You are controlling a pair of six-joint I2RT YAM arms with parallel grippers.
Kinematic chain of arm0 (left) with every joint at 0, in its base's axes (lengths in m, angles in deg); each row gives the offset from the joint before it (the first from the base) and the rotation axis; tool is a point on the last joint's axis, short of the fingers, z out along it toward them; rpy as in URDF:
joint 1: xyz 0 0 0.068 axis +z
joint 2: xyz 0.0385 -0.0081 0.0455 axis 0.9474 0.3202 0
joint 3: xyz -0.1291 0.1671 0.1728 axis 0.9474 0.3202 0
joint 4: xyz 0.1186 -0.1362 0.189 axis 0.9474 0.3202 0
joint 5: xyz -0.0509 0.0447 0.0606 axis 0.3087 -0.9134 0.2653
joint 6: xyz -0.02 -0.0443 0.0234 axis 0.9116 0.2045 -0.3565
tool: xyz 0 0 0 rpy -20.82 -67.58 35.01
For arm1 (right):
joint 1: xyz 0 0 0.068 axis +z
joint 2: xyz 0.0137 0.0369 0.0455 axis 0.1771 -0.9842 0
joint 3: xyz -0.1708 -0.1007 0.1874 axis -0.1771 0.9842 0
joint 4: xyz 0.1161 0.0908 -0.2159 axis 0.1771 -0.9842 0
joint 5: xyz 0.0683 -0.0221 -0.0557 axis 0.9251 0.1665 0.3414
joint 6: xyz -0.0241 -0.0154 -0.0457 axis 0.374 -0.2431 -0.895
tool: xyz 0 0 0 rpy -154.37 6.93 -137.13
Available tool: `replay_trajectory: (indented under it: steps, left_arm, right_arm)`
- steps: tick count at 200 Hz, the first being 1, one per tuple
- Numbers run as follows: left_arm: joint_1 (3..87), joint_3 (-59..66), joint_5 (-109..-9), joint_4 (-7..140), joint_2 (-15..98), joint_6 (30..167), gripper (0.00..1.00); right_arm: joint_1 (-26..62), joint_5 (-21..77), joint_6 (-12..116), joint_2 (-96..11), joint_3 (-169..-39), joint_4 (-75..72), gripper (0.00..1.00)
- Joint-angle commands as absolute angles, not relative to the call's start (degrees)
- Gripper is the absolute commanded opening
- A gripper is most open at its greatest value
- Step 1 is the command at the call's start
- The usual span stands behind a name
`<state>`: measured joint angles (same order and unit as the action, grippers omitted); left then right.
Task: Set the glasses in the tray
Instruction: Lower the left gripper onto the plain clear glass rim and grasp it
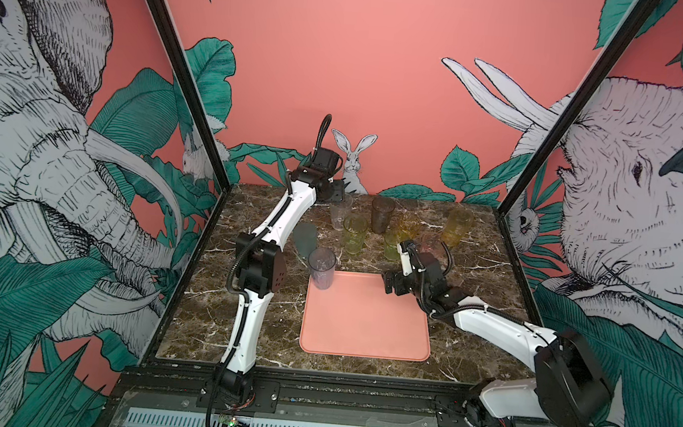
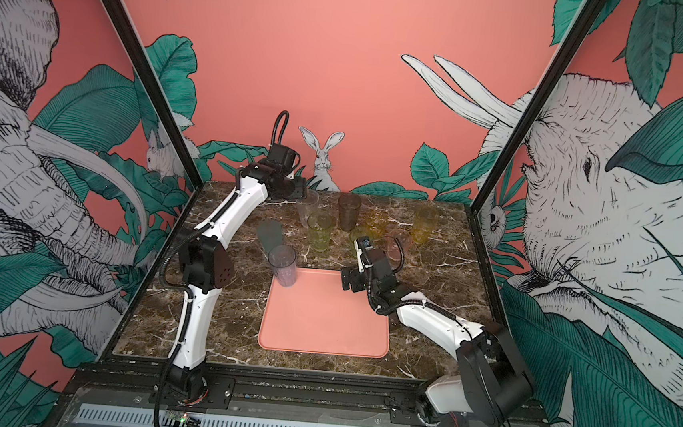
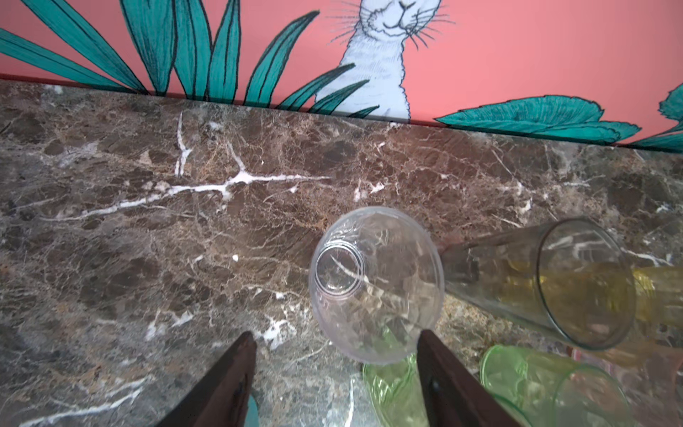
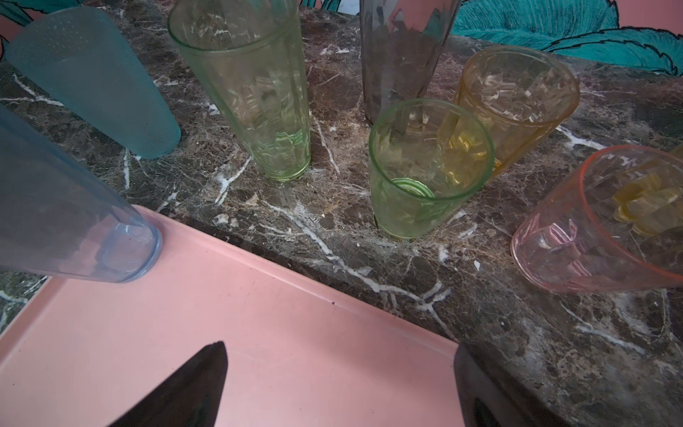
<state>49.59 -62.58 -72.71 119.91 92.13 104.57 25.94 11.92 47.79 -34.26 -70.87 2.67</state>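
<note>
**1 tumbler in tray, 8 out on the marble**

Tray (image 1: 364, 320) lies flat on the marble tabletop (image 1: 207, 308), near-centre, toward the front edge. The grey-violet tumbler (image 1: 321, 268) stands upright in the tray's far-left corner, base inside the rim.

The other glasses are all upright on bare marble btwn the tray and the back wall:
- Frosted blue-grey tumbler (image 1: 304, 241): just behind the grey-violet one, off the tray.
- Clear tumbler (image 1: 340, 213): furthest back on the left.
- Tall yellow-green tumbler (image 1: 355, 234): just in front of the clear one.
- Smoky brown tumbler (image 1: 382, 214): tall, mid-back.
- Short green tumbler (image 4: 428, 166): nearest the tray's far edge.
- Amber tumbler (image 4: 517, 100): just beside the short green one.
- Pink tumbler (image 4: 610, 222): partly hidden by the R arm in both top views.
- Tall yellow tumbler (image 1: 457, 225): furthest right.

L gripper (image 3: 335, 334): reached to the back, above the clear tumbler. Jaws apart, nothing clamped. In the L wrist view one finger overlaps the tumbler's rim and the other sits over bare marble. Can't tell if there's contact w/ the rim.

R gripper (image 4: 338, 349): jaws wide and empty, over the tray's far-right edge. One finger is above the tray floor, the other at the rim where the marble starts. It is near the short green and pink tumblers, apart from both.
</note>
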Motion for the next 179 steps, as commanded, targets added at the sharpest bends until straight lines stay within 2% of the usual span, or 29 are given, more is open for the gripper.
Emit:
replay_trajectory:
  steps: [1,125,179]
  left_arm:
    - [49.4,-64.4,-75.1,120.4,93.0,103.9,0.71]
    - [49.4,-66.8,-75.2,120.9,97.6,104.6,0.7]
    - [49.5,-67.1,-74.9,120.1,98.6,105.1,0.61]
  right_arm:
    - [26.4,10.9,48.2,-35.0,-72.3,3.2,0.98]
    - [26.3,11.1,48.4,-37.1,-73.4,2.4,0.98]
    - [26.4,11.2,48.3,-37.3,-73.6,2.2,0.98]
